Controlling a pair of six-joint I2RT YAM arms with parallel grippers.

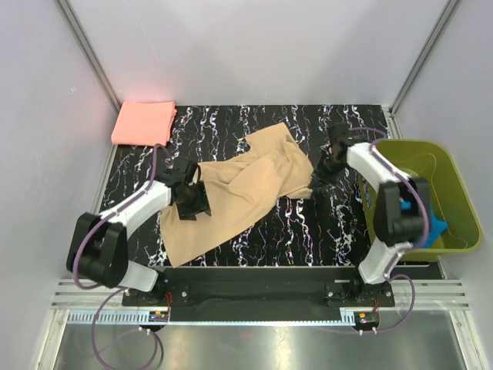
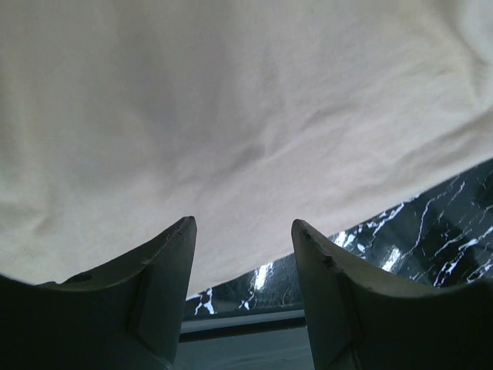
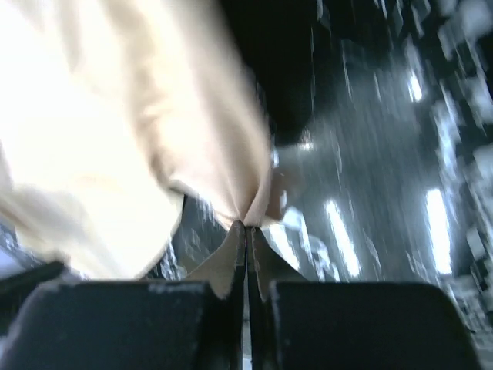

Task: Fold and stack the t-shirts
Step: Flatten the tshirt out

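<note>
Grip, right: the right gripper (image 3: 246,231) has its jaws pressed together on a thin pinch of the tan shirt (image 1: 246,189), at the shirt's edge nearest the right side of the table (image 1: 308,231).
Grip, left: the left gripper (image 1: 192,199) hangs over the shirt's left part with its jaws spread and nothing between them. The cloth lies under it, not gripped.
Tan shirt: crumpled and slantwise across the middle of the table, one end towards the near left corner, the other towards the far edge. It is not yet folded.
Pink shirt (image 1: 143,122): folded square at the far left corner, well apart from the tan one.
Risk, slip: the pinch takes only a small nip of fabric at the jaw tips, so a quick pull could draw the cloth out and drop the edge.
Risk, wrong layer: the cloth is bunched where it is pinched, so the jaws may hold a fold rather than the true hem. Lifting would then twist the shirt instead of spreading it.
Risk, drag: with only one side held, a pull would likely slide the whole shirt towards the right edge and the basket (image 1: 462,223) rather than stretch it flat.
Risk, left closing: shutting where it hangs now would probably gather mid-body cloth and set in a wrinkle.
</note>
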